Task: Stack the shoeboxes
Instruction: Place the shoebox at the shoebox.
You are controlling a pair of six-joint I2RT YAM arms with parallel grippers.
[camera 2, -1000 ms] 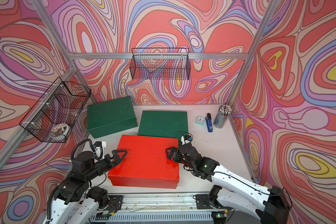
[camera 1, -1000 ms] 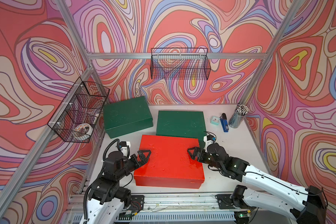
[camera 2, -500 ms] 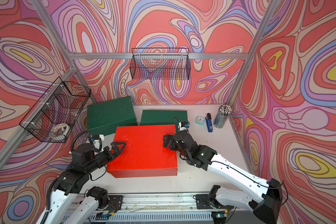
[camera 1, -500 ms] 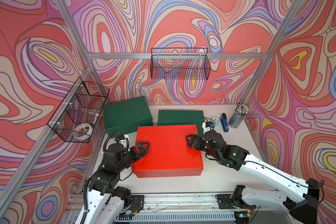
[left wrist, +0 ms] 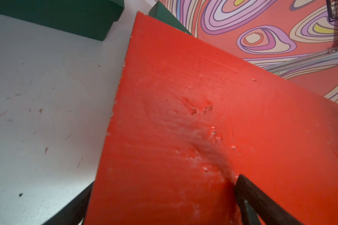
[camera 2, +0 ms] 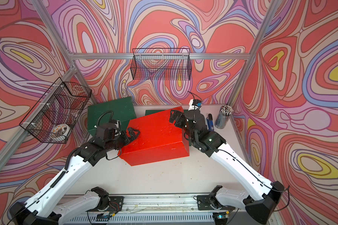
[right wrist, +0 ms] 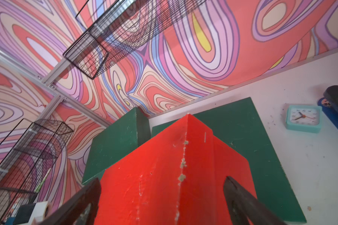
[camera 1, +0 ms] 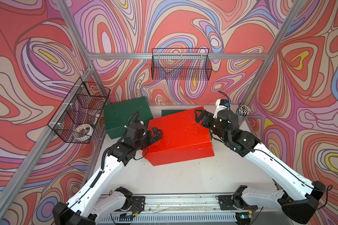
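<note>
The red shoebox hangs tilted above the table, its far end raised over a dark green shoebox that it mostly hides in both top views. My left gripper straddles the red box's left end, with one finger on the scuffed lid. My right gripper straddles its far right corner, jaws wide on both faces. Another green shoebox lies at the back left, apart from both grippers.
A wire basket holding a tape roll hangs on the left wall, and a second basket on the back wall. At the back right stand a pencil cup, a blue stapler and a small teal clock.
Both arms have lifted the red shoebox off the table's front and carried it back and up. It now tilts over the middle green shoebox, covering most of it.
</note>
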